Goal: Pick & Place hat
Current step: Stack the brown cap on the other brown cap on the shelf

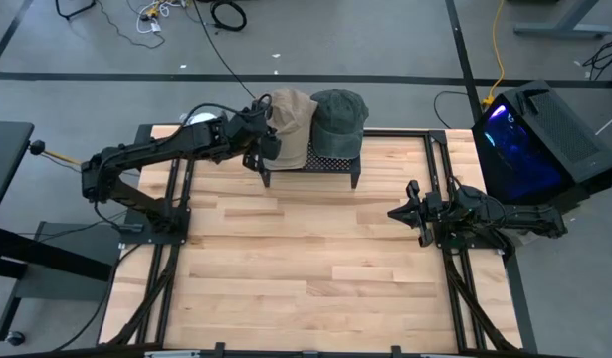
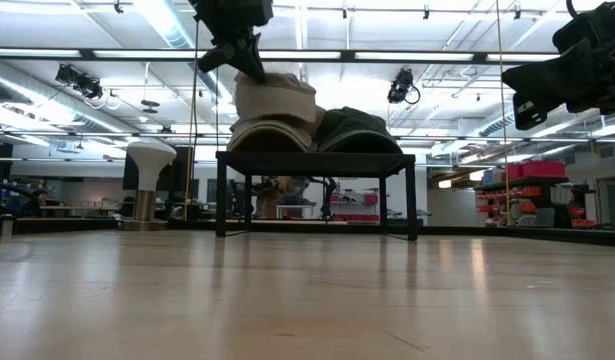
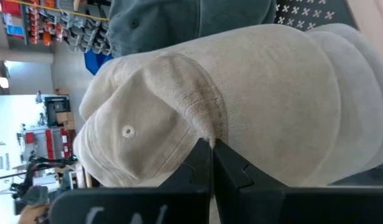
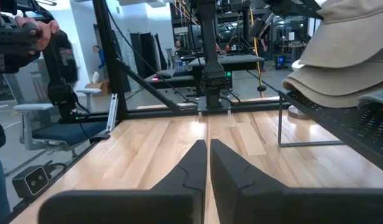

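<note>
Your desk (image 1: 306,268) is a pale wood top with both arms at it, 1 on each side. At its far edge stands a black rack (image 1: 307,165) on thin legs, its perforated top raised clear of the wood.

On the rack you have 2 groups of hats side by side. The tan hat (image 1: 289,117) tops a short stack of tan hats on the left half of the rack; the green hat (image 1: 339,116) lies on the right half, touching the tan stack.

Your left jaws (image 1: 256,127) are at the tan hat, up above the rack. In the left wrist view the 2 fingers (image 3: 200,163) stand pressed together on a fold of tan cloth just ahead of them, so the jaws are closed, pinching the tan hat near its crown. A stitched eyelet (image 3: 127,131) sits just off to 1 side of the pinch. In the low view the pinched hat is pulled up into a hump, its lower edge still meeting the stack beneath.

Your right jaws (image 1: 400,212) wait over the desk's right side, well apart from the rack, holding nothing. Their fingers (image 4: 192,163) point across the bare wood and look closed, with only a thin slit between the tips; the rack and hats lie off to 1 side of them.
</note>
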`<state>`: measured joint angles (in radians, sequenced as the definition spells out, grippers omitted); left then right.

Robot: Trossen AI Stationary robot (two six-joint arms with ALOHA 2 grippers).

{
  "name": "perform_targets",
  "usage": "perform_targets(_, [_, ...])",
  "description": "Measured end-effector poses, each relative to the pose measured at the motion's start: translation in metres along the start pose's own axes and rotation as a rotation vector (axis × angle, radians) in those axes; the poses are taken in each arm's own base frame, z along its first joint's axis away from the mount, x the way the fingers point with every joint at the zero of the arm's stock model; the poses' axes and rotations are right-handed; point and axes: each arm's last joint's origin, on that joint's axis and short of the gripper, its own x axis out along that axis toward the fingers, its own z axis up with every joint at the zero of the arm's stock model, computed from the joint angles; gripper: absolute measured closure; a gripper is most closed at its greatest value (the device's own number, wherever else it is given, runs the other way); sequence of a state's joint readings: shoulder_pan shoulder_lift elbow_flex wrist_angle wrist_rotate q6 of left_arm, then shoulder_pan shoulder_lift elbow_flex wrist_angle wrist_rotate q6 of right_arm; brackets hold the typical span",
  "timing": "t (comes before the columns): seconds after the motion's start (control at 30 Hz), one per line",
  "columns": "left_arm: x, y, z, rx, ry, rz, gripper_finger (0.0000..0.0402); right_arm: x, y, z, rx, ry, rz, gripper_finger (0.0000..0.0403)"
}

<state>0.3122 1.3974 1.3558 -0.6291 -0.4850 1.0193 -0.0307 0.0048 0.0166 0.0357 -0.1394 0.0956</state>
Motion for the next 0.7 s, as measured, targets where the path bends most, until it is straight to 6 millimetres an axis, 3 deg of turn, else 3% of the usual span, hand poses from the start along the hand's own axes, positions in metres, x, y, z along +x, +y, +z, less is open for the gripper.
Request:
perform_targets(0.33, [0.016, -0.02, -0.005, 0.037, 0.035, -0.039, 0.0399, 0.0, 0.0, 0.0, 0.0, 0.0, 0.0, 0.0378])
perform_targets(0.7, [0.016, -0.02, -0.005, 0.045, 0.027, -0.037, 0.0399, 0.0, 0.0, 0.0, 0.0, 0.0, 0.0, 0.0378])
